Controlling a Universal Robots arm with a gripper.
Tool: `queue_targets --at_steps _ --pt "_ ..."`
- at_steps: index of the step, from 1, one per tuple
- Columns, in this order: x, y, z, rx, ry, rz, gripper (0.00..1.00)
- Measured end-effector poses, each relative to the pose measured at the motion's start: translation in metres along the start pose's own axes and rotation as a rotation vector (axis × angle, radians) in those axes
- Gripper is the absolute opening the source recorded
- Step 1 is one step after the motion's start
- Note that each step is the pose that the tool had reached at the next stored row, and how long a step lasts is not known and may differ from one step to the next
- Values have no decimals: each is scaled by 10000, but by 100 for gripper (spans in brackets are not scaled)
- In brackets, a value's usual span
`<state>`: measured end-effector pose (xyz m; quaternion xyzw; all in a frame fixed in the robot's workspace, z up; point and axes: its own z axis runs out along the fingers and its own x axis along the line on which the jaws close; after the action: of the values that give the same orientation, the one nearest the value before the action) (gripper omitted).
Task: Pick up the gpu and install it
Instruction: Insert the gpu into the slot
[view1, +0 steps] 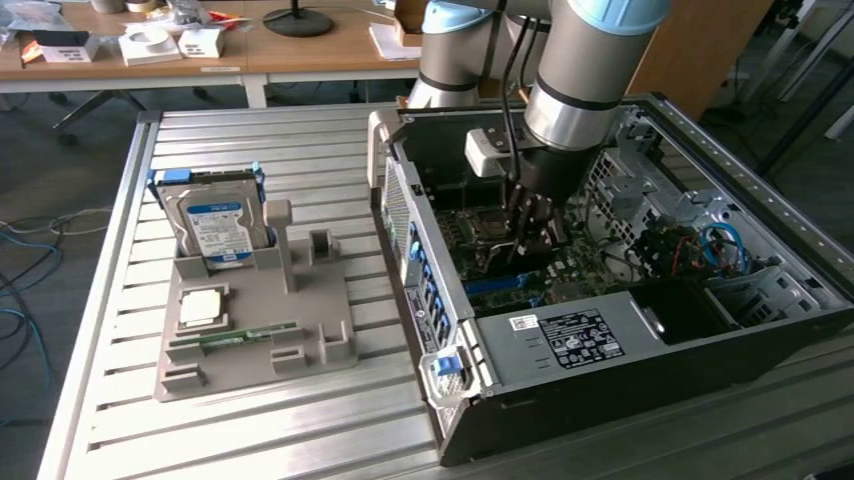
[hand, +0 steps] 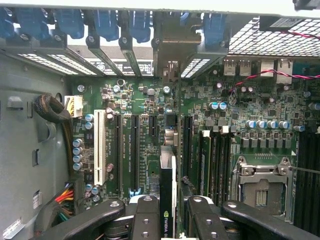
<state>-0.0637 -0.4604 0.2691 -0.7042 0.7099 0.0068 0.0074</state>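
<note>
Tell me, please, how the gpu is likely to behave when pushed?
Probably stiff: the gpu stands edge-on in the pincer and looks straight. Likely fragile, being a thin card. Held at one edge, it may tilt if pushed off-line.

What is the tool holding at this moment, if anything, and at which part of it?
The tool holds the gpu, pinched across its two flat faces at the upper edge, edge-on above the motherboard.
</note>
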Motion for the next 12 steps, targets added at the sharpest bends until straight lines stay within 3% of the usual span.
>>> queue_targets --at_steps 12 --pt "1 0 31 1 0 -1 26"
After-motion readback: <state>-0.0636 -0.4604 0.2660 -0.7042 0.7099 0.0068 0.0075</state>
